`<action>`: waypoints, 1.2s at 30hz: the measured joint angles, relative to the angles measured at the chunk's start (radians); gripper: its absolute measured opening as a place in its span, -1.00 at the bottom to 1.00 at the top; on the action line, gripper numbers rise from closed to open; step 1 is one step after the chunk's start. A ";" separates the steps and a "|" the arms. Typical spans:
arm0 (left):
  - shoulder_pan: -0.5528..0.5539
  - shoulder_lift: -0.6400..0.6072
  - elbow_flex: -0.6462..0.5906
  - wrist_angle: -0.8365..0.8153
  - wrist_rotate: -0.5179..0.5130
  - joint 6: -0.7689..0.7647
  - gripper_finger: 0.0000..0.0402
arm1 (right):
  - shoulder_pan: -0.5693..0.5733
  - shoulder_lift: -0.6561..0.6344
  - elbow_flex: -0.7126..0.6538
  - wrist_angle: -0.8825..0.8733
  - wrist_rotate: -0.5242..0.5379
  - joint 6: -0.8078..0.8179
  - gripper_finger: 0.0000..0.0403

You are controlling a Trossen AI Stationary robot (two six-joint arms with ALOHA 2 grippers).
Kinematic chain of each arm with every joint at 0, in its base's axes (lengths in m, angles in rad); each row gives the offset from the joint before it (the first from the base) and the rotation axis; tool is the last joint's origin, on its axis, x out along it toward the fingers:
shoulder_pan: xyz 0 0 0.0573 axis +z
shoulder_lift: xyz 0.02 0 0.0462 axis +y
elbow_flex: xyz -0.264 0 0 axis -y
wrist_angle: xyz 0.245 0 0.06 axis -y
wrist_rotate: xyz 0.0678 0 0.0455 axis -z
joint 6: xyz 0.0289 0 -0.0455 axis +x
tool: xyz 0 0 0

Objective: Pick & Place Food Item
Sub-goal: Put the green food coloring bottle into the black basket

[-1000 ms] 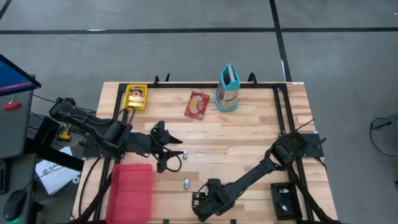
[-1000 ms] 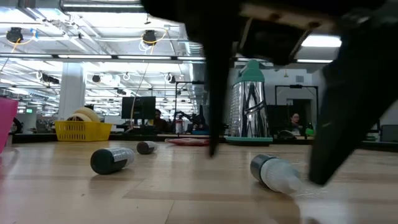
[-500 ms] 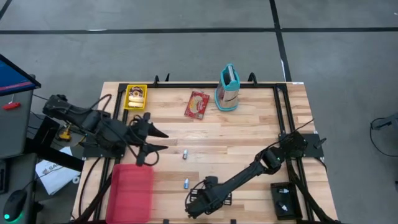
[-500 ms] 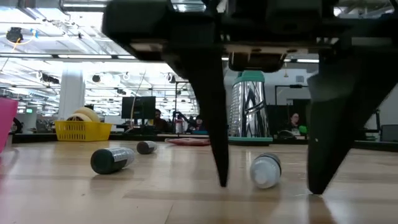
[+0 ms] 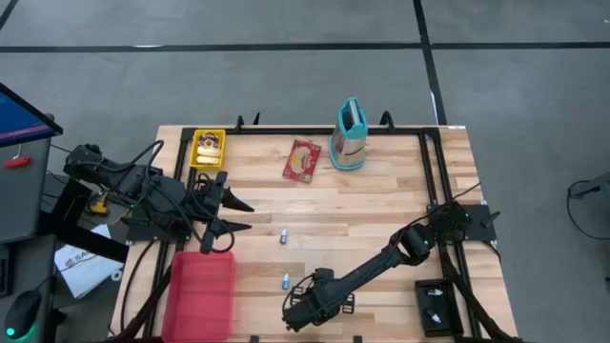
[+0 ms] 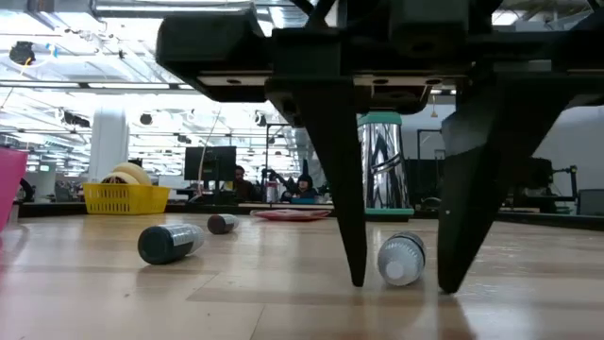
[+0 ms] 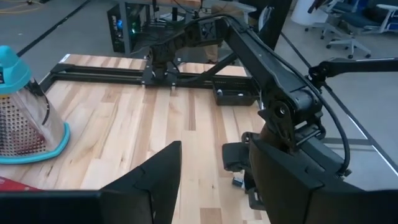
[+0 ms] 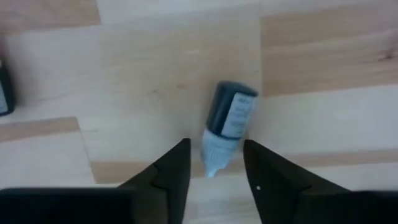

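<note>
The right pincer (image 6: 398, 281) has narrowed around the small bottle (image 6: 401, 259); the left arm drew back.

— What sort of place is this?
— A robotics lab — a wooden surface (image 5: 381, 205) on a grey concrete floor (image 5: 286, 76).
— And farther off?
— Open ceiling lights (image 6: 226, 57), monitors (image 6: 209, 162), office chairs (image 7: 357, 28) — people (image 6: 304, 187) at desks.

A white label on the small bottle.
</note>
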 joint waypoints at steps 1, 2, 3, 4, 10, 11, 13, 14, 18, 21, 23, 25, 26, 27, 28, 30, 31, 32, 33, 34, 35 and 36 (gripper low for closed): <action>0.000 0.000 0.000 0.000 0.001 0.000 -0.07 | 0.003 0.000 0.000 0.008 0.000 0.001 -0.34; 0.000 0.000 0.000 0.000 0.001 0.000 -0.07 | 0.007 0.000 0.000 0.013 0.001 0.001 -0.38; 0.000 0.000 0.000 0.000 0.001 0.000 -0.07 | 0.009 0.000 0.000 0.011 0.000 0.005 -0.42; 0.000 0.000 0.000 0.000 0.001 0.000 -0.07 | 0.013 0.000 0.000 0.005 0.000 0.008 -0.46; 0.000 0.000 0.000 0.000 0.001 0.000 -0.07 | 0.022 0.000 0.000 -0.025 0.001 0.009 -0.68; 0.000 0.000 0.000 0.000 0.001 0.000 -0.07 | 0.022 0.000 0.000 -0.026 0.001 0.009 -0.71; 0.000 0.000 0.000 0.000 0.001 0.000 -0.07 | 0.021 0.000 0.000 -0.030 0.005 0.009 -0.75; 0.000 0.000 0.000 0.000 0.001 0.000 -0.07 | 0.021 0.000 0.000 -0.037 0.010 0.009 -0.77; 0.000 0.000 0.000 0.000 0.000 -0.001 -0.07 | 0.021 -0.001 0.000 -0.061 0.022 0.009 -0.88; 0.000 0.000 0.000 0.000 0.000 -0.001 -0.07 | 0.021 -0.001 0.000 -0.065 0.028 0.005 -0.97; 0.000 0.000 0.000 0.000 0.000 -0.001 -0.07 | 0.021 -0.001 0.000 -0.065 0.028 0.005 -0.96; 0.000 0.000 0.000 0.000 -0.001 -0.003 -0.07 | 0.024 -0.001 0.000 -0.065 0.029 0.008 -0.95; 0.000 0.000 0.000 0.000 -0.001 -0.004 -0.07 | 0.026 -0.001 0.000 -0.065 0.029 0.008 -0.95; 0.000 0.000 0.000 0.000 -0.001 -0.004 -0.07 | 0.028 -0.001 0.000 -0.065 0.029 0.008 -0.95; 0.000 0.000 0.000 0.000 -0.001 -0.004 -0.07 | 0.029 -0.001 0.000 -0.065 0.029 0.008 -0.97; 0.000 0.000 0.000 0.000 -0.001 -0.004 -0.07 | 0.034 -0.001 0.000 -0.065 0.029 0.009 -0.98; 0.000 0.000 0.000 0.000 -0.001 -0.004 -0.07 | 0.036 -0.001 0.000 -0.065 0.030 0.015 -0.98; 0.000 0.000 0.000 0.000 -0.001 -0.004 -0.07 | 0.037 -0.001 0.000 -0.066 0.030 0.022 -0.98; 0.000 0.000 0.000 0.000 -0.001 -0.004 -0.07 | 0.041 -0.001 0.000 -0.066 0.030 0.024 -0.99; 0.000 0.000 0.000 0.000 -0.001 -0.005 -0.07 | 0.042 -0.001 0.000 -0.066 0.030 0.025 -0.99; 0.000 0.000 0.000 0.000 -0.002 -0.005 -0.07 | 0.045 -0.001 0.000 -0.066 0.028 0.027 -0.99; 0.000 0.000 0.000 0.000 -0.002 -0.004 -0.07 | 0.048 -0.001 0.000 -0.066 0.028 0.033 -1.00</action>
